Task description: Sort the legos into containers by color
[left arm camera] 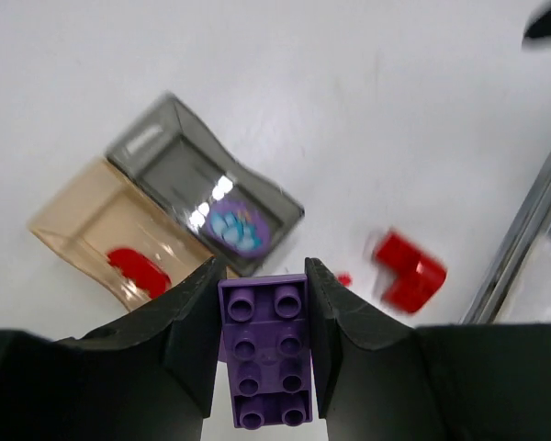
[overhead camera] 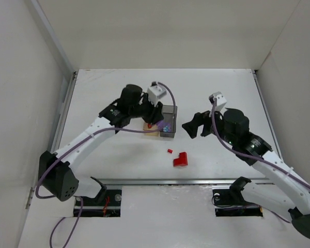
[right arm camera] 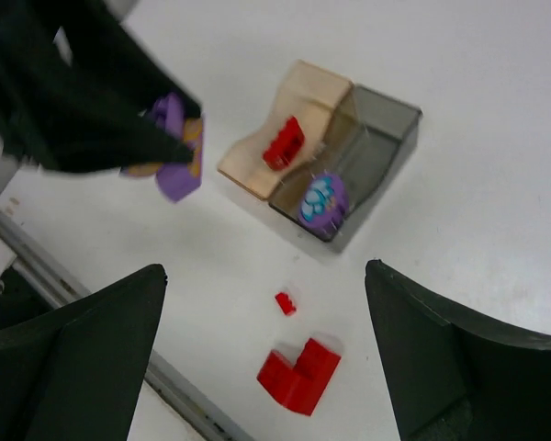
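Purple brick gripped in left claw; grey bin just ahead, below. Centre over it, then release.

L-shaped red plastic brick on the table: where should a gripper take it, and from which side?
From straight above: the L-shaped red plastic brick lies flat. Pinch one arm across its parallel side walls, not over the notched corner. Probably the arm farther from the tiny red brick nearby.
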Robot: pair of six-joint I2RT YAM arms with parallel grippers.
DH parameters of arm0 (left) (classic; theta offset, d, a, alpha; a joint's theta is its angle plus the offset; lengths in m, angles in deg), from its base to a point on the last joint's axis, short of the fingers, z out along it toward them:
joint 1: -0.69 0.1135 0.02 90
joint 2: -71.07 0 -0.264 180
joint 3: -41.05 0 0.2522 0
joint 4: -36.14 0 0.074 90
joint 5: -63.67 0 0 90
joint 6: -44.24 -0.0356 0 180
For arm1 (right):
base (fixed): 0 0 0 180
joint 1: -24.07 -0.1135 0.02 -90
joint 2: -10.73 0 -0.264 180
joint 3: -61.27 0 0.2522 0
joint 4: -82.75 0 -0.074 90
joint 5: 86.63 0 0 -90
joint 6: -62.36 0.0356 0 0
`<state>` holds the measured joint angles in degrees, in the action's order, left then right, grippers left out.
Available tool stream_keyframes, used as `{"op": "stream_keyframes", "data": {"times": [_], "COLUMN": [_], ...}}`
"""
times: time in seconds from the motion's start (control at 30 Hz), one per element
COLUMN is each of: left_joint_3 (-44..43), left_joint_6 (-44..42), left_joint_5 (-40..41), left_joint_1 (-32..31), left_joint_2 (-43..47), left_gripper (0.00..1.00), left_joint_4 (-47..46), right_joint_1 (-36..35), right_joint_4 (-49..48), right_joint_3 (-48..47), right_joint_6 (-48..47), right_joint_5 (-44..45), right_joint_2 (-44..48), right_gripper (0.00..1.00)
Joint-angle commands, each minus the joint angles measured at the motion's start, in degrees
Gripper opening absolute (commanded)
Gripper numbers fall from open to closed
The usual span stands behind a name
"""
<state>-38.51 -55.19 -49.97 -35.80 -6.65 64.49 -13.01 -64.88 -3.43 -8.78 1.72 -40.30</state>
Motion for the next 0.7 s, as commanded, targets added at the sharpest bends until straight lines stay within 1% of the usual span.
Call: {"op": "stream_keyframes", "data": {"times": [0.0,0.03,0.07,0.1,0.2,0.23,0.3,0.33,0.37,0.43,0.53,0.67], "left_joint_3": [-6.9,-8.5,-9.8,-11.5,-12.3,-13.6,-14.6,-15.1,-15.8,-15.9,-15.9,-15.9], "left_joint_6": [10.7,11.7,12.7,15.8,20.3,22.2,22.8,23.5,24.2,24.2,24.8,25.3], "left_joint_5": [-4.0,-5.2,-7.4,-8.3,-10.2,-10.2,-10.2,-10.2,-10.2,-10.2,-10.2,-9.7], "left_joint_1": [2.1,2.1,2.1,2.1,2.1,2.1,2.1,2.1,1.6,1.6,1.1,1.1], "left_joint_2": [1.5,1.5,0.6,0.6,0.1,0.1,0.1,0.1,0.1,0.1,0.1,0.1], "left_gripper": [0.0,0.0,0.0,0.0,0.0,0.0,0.0,0.0,0.0,0.0,0.0,0.0], "left_joint_4": [-4.0,-4.0,-4.0,-4.0,-5.5,-6.1,-6.1,-6.1,-6.1,-6.1,-6.1,-6.6], "right_joint_1": [-2.5,-4.0,-4.7,-5.5,-6.6,-6.6,-6.6,-6.6,-6.6,-6.6,-6.6,-6.6], "right_joint_4": [-11.2,-11.2,-11.2,-11.2,-15.3,-19.3,-23.4,-27.2,-28.9,-31.7,-32.5,-32.5], "right_joint_3": [1.9,1.9,0.9,0.9,0.2,0.2,2.0,2.0,2.7,2.7,0.7,0.1], "right_joint_6": [-9.5,-12.0,-17.5,-20.3,-28.5,-29.5,-30.1,-30.1,-30.1,-30.6,-31.2,-31.8], "right_joint_5": [-4.9,-3.8,-2.8,-1.8,-1.8,-1.8,0.1,1.4,3.2,3.2,-1.7,-9.3], "right_joint_2": [1.9,1.1,0.5,0.0,-0.7,-0.7,-0.7,-0.7,-0.7,-1.4,-3.9,-5.7], "right_gripper": [0.93,0.92,0.92,0.9,0.9,0.9,0.9,0.9,0.9,0.9,0.9,0.85]}}
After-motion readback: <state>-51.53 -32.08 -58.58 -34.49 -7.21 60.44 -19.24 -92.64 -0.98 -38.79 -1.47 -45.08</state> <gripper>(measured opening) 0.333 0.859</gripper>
